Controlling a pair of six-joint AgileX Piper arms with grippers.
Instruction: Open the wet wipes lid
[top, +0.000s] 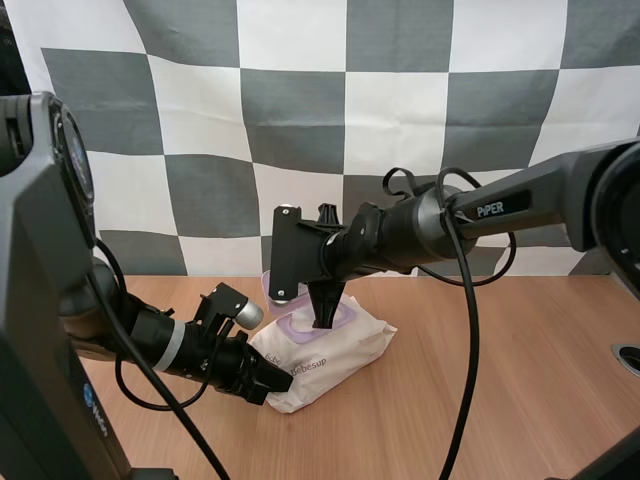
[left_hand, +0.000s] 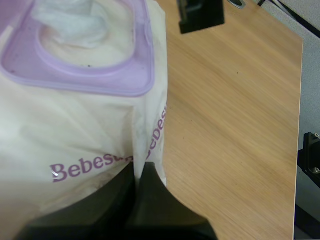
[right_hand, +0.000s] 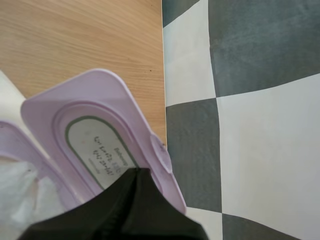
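One white soft wet-wipes pack (top: 340, 350), one lilac plastic lid (right_hand: 95, 140), flipped open. Left gripper (left_hand: 138, 170) pinching pack's end; right gripper (right_hand: 135, 172) closed, empty, at lid. From left wrist: white wipe tuft (left_hand: 75, 22).

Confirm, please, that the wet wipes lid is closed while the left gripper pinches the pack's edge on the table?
Not quite: the lid is open, not closed; the right wrist view shows it flipped back beside the exposed wipe. The left gripper does pinch the edge of the pack on the table.
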